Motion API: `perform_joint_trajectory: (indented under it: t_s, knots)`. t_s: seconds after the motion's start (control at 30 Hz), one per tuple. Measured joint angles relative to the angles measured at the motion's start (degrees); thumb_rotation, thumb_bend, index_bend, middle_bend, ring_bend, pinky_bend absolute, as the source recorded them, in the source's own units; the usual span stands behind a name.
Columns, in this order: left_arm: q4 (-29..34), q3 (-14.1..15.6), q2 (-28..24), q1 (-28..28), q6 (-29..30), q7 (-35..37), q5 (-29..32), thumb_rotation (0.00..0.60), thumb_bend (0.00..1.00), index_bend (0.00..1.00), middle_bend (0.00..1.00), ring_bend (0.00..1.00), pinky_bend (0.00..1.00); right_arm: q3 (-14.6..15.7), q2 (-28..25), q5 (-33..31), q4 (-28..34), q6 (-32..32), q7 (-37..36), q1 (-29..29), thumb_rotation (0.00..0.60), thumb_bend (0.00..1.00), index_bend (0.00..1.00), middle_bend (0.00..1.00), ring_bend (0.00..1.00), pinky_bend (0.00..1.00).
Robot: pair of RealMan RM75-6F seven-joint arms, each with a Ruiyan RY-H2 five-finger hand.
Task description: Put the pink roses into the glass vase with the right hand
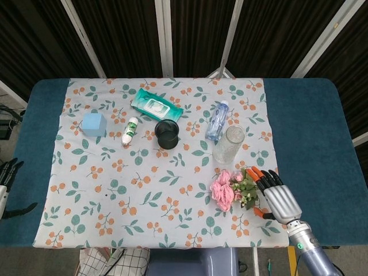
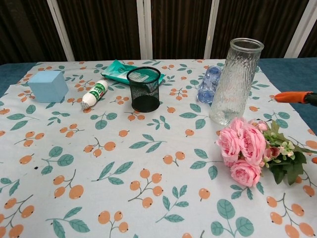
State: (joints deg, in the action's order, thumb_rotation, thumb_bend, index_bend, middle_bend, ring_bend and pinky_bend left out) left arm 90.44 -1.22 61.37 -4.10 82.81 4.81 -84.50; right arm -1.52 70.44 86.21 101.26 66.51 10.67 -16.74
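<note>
My right hand hovers spread at the one rose bunch's three o'clock; one vase at twelve.

Head view high above my table, looking steeply down, whole cloth in frame, chest view low at the near edge, facing across toward the dark curtain, close in, both sharing vase, roses, cup
</note>
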Motion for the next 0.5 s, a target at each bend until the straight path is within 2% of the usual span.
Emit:
perform_joint_trajectory:
  t_s: [0.3,0.5]
  knots:
    - [-0.2,0.0,-0.2,-0.1,-0.4,0.9,0.1,0.6,0.0,0.0,0.0,0.0,0.0,-1.1,6.2,-5.5,-4.1,-5.6,4.1,-3.4,0.6,0.29,0.0,0.09,0.09,0.02]
    - [-0.3,0.4,-0.3,-0.3,-0.8,1.2,-0.6,0.6,0.0,0.0,0.0,0.0,0.0,-1.8,9.6,-8.3,-6.8,-7.9,5.8,-5.2,0.6,0.29,0.0,0.16,0.16,0.07]
